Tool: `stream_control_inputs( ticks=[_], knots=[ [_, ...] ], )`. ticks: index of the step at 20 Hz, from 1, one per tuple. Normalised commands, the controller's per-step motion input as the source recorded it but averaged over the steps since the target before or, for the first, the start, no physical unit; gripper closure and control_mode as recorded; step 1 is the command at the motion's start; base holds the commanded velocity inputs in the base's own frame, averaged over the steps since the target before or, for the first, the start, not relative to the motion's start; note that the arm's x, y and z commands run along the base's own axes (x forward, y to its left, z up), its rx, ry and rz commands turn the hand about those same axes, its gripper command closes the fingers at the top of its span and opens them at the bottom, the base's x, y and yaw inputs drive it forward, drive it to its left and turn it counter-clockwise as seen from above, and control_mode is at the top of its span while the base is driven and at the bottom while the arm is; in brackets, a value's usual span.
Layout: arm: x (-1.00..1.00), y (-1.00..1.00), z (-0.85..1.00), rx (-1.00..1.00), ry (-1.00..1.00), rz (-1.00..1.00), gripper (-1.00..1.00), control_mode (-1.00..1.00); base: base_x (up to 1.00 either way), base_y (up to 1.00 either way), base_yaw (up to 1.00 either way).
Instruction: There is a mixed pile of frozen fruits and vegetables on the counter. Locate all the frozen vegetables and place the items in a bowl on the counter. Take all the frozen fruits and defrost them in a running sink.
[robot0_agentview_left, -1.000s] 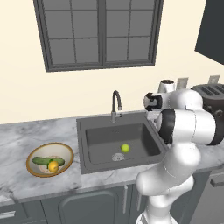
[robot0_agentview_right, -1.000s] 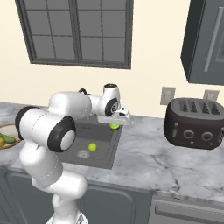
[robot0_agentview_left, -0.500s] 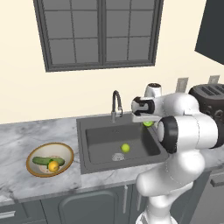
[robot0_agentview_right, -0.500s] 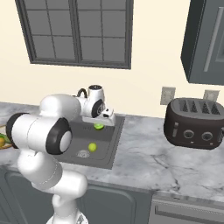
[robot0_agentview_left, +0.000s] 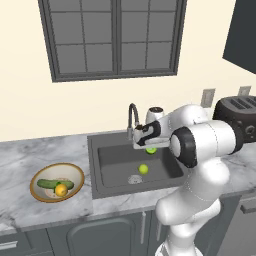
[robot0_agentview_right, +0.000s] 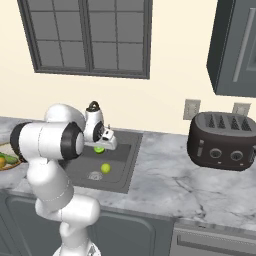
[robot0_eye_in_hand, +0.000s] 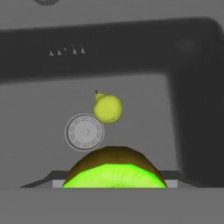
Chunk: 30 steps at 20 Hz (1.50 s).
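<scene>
Gripper (robot0_agentview_left: 150, 148) holds the darker green fruit (robot0_agentview_left: 151, 149) over the sink (robot0_agentview_left: 112, 165).
You can see its two fingers closed on that kiwi half, up above the basin. The yellow-green fruit (robot0_agentview_left: 143, 169) lies on the sink floor, just beside the round drain (robot0_agentview_left: 134, 178). The cucumber (robot0_agentview_left: 52, 184) and the yellow-orange round item (robot0_agentview_left: 61, 190) sit in the bowl (robot0_agentview_left: 40, 176) on the counter (robot0_agentview_left: 30, 155), left of the sink.

Kitchen, sink (robot0_agentview_left: 115, 172), marble counter (robot0_agentview_right: 200, 182), toaster (robot0_agentview_right: 222, 141)

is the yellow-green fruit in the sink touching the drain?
Touching. The hand view shows no strip of grey sink floor between the yellow-green fruit and the drain.
</scene>
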Motion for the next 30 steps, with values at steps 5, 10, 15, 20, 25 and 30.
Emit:
stream_control_inputs(
  ticks=[5,10,15,20,25,30],
  knots=[
    [0.15,0.23,-0.68,0.00,0.03,0.00,1.00,-1.00,0.00,0.00,0.00],
    [0.11,-0.01,-0.61,0.00,0.02,0.00,1.00,-1.00,0.00,0.00,0.00],
    [0.28,-0.11,-0.31,0.00,0.07,0.00,1.00,-1.00,0.00,0.00,0.00],
    [0.20,-0.12,-0.06,0.00,0.00,0.00,1.00,-1.00,0.00,0.00,0.00],
    [0.23,-0.08,-0.17,0.00,-0.02,0.00,1.00,-1.00,0.00,0.00,0.00],
    [0.31,-0.10,-0.36,0.00,0.01,0.00,1.00,-1.00,0.00,0.00,0.00]
  ],
)
